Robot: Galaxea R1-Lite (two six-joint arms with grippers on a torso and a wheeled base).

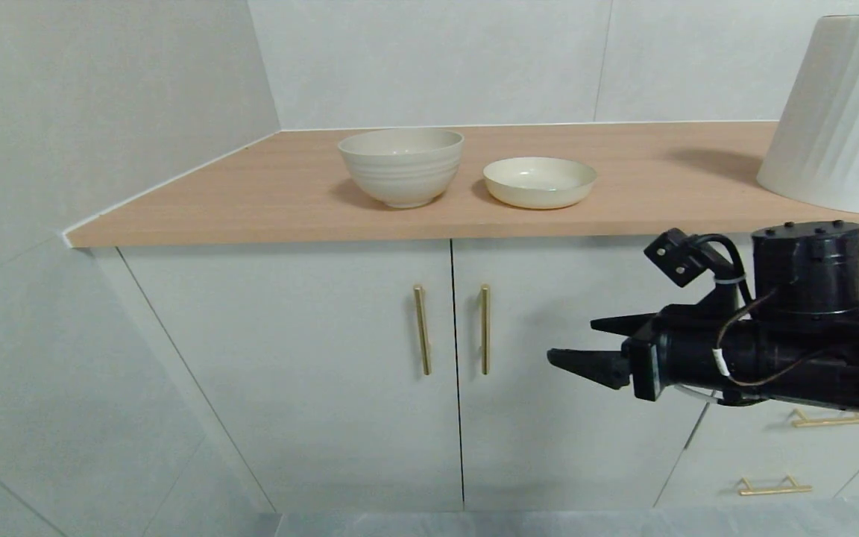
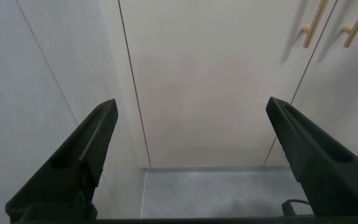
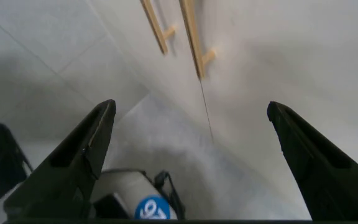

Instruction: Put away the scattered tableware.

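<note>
1. We see our right gripper (image 1: 573, 340) in front of the cabinet (image 1: 288, 373), below the edge of the countertop (image 1: 250, 194). Its two fingers are spread apart with nothing between them, and it points toward the gold handles (image 1: 485, 329).
2. From the right wrist, we see the same gripper (image 3: 190, 107) gaping wide, with the handles (image 3: 194, 37) ahead of it and grey floor (image 3: 166, 143) below.
3. Our left gripper (image 2: 190, 106) is likewise released and empty. Its fingers stand wide before the lower part of a cabinet door (image 2: 210, 81) and a strip of floor (image 2: 216, 190).
4. The deep bowl (image 1: 401, 165) stands upright on the wooden countertop, toward the wall corner.
5. The shallow dish (image 1: 540, 181) sits just beside the deep bowl, on its right, and the two do not touch.
6. A white ribbed shade (image 1: 839, 112) rests on the countertop at the far right, well apart from the dish.
7. Both cabinet doors are shut, their upright handles side by side at the seam.
</note>
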